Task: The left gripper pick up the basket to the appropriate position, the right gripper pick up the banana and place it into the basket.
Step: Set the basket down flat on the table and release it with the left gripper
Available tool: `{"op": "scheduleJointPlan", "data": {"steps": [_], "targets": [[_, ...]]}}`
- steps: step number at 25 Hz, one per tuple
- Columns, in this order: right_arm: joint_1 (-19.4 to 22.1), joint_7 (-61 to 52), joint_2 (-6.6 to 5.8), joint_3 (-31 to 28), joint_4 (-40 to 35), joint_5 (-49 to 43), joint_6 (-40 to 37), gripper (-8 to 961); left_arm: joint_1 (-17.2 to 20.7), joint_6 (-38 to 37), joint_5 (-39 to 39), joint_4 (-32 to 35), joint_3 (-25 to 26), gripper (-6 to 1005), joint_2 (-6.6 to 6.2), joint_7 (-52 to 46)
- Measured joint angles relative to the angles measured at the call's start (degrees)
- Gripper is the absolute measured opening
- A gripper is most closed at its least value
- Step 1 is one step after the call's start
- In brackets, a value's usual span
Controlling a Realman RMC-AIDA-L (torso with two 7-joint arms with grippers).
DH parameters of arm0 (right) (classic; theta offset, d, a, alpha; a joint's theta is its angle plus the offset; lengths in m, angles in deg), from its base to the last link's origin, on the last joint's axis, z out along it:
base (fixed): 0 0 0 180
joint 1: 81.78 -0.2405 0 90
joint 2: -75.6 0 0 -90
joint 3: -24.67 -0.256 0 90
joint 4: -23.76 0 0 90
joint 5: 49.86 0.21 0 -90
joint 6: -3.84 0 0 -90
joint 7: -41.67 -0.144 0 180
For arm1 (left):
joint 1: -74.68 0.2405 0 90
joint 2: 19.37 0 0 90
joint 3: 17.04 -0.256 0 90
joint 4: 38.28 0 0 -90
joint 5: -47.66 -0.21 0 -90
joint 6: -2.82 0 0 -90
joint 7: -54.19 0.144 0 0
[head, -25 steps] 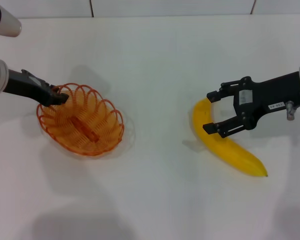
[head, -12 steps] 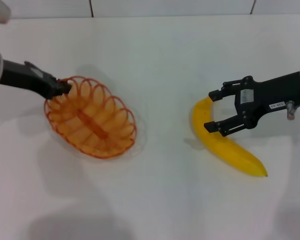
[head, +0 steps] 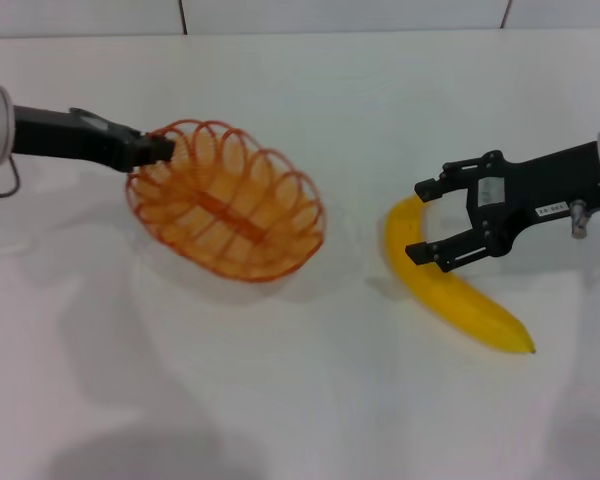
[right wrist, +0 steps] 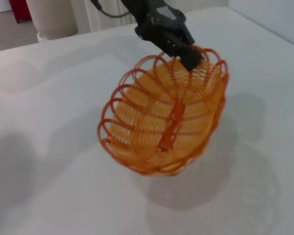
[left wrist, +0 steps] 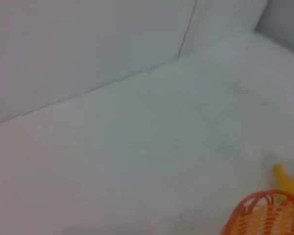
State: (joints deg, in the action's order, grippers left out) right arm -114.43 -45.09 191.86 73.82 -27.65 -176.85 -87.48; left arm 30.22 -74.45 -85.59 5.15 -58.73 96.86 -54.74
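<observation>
A bare white table point(head: 300, 400) fills the scene. The yellow, dark-tipped banana point(head: 450, 290) lies at right, the right gripper point(head: 423, 222) over it, fingers spread, white label unreadable. Left of centre, the tilted orange woven basket point(head: 230, 205) hangs with its rim pinched in the left gripper point(head: 165, 150).

basket point(head: 227, 213): orange woven strands, looped rim, slight sheen | banana point(head: 450, 285): smooth yellow skin, soft gloss | left claw point(head: 156, 150): matt black, plastic-looking | right claw point(head: 420, 221): matt black, small white paper-like label | worktop point(head: 310, 390): smooth matt white
</observation>
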Motion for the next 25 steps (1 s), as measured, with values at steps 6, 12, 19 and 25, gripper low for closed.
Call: {"op": "scheduleJointPlan", "data": {"steps": [6,12,19,25], "targets": [[-0.51,-1.82,-0.13,2.37,-0.37,-0.04,-0.24,886,1.28,4.39,3.19,-4.15,1.31,86,0.03,-1.30],[-0.99,-2.02,-0.15,4.37,-0.14,-0.08,-0.15,886,2.61,10.97,5.82,-8.40,2.19,87,0.12,-1.34],[-1.44,-2.53,-0.16,5.46,-0.06,-0.10,-0.27,885,3.28,16.20,7.34,-12.92,2.56,87,0.15,-0.83],[-1.46,-2.67,-0.16,7.51,-0.08,-0.10,0.15,885,3.31,17.55,7.72,-13.71,2.65,87,0.26,-0.75]]}}
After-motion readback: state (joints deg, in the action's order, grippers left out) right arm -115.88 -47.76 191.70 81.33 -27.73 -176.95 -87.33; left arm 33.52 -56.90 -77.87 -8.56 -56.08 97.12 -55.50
